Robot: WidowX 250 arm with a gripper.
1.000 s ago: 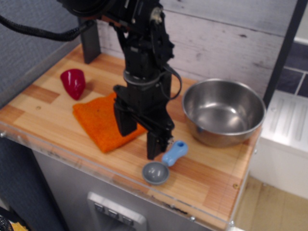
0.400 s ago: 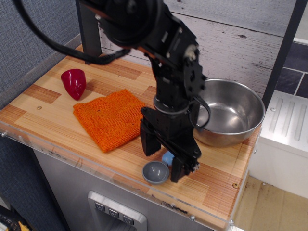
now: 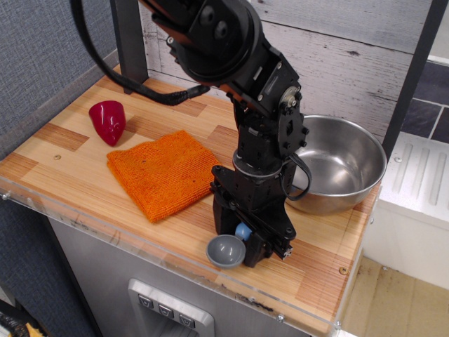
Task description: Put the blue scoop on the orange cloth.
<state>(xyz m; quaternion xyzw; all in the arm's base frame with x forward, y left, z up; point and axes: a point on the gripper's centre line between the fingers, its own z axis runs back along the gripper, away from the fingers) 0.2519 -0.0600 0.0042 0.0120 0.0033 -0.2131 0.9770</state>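
Note:
The blue scoop [image 3: 227,250] lies near the table's front edge; its round grey bowl shows, and only a small bit of its light-blue handle [image 3: 243,232] shows between the fingers. My gripper [image 3: 241,236] is low over the scoop, with one finger on each side of the handle. The jaws look close around the handle, but I cannot tell whether they press on it. The orange cloth [image 3: 165,172] lies flat to the left of the gripper, apart from the scoop.
A large steel bowl [image 3: 330,163] stands right behind the gripper at the right. A dark red cup-like object [image 3: 108,121] lies at the back left. A dark post [image 3: 131,43] rises at the back. The scoop lies close to the table's front edge [image 3: 210,277].
The arm has moved right and down, from over the cloth's edge to over the scoop. The fingers now straddle the handle and hide most of it. The scoop has stayed in place.

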